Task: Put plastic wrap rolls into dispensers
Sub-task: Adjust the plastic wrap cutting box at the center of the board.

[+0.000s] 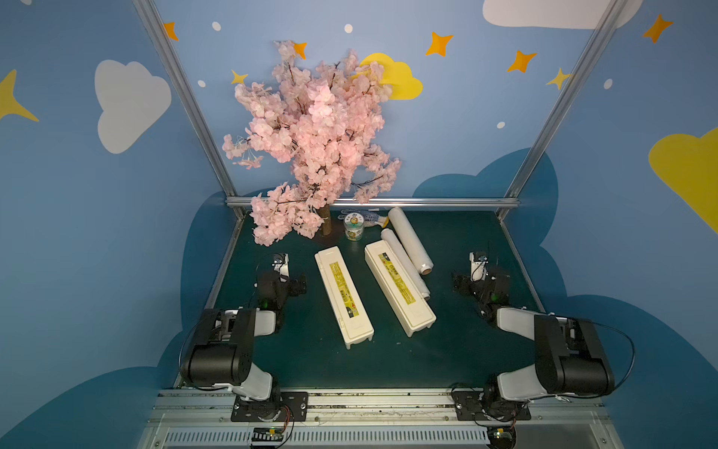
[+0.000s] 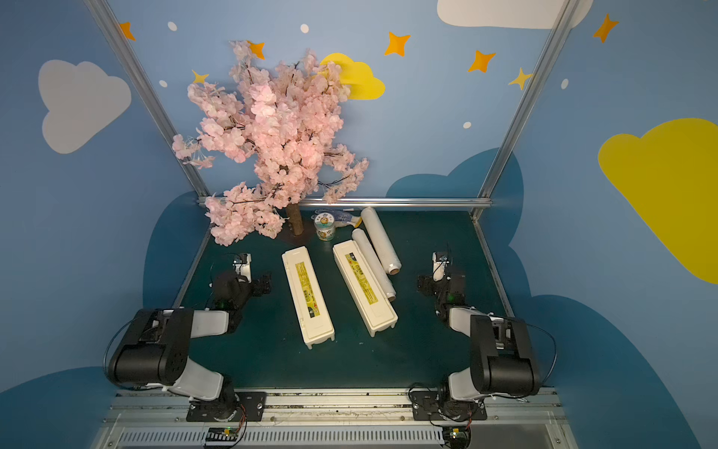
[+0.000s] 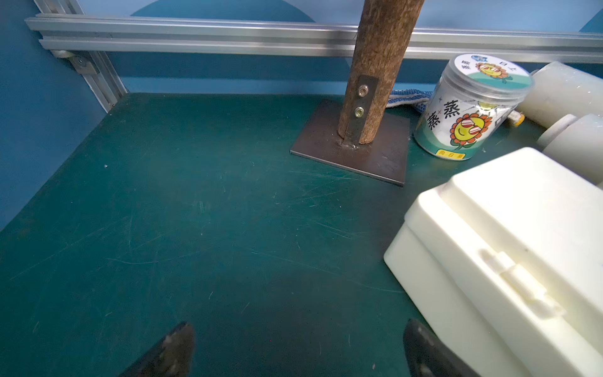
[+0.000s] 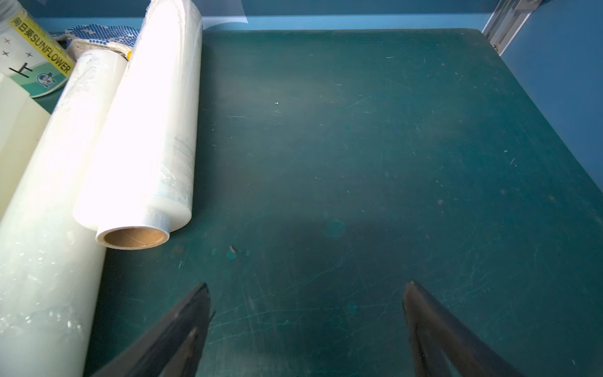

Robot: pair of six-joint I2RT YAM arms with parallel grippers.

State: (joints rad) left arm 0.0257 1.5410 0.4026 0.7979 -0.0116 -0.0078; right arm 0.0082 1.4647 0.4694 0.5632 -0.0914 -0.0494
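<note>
- Right now my left gripper (image 3: 298, 326) is spread wide, holding nothing, above the green mat (image 3: 195, 212).
- Same for my right gripper (image 4: 307, 284): jaws wide apart, empty, bare mat under it.
- Near my left gripper lies the left dispenser (image 1: 344, 297), lid closed, yellow label up.
- Beside it, not touching, the right dispenser (image 1: 400, 287), lid closed too.
- Against that box's long side, toward my right arm, lies the slimmer plastic wrap roll (image 1: 408, 264), flat on the mat.
- Alongside it, the thicker plastic wrap roll (image 1: 411, 241), open cardboard core end toward my right gripper.
- At the back stand the sunflower jar (image 1: 353, 226) and the blossom tree trunk (image 1: 325, 219).
</note>
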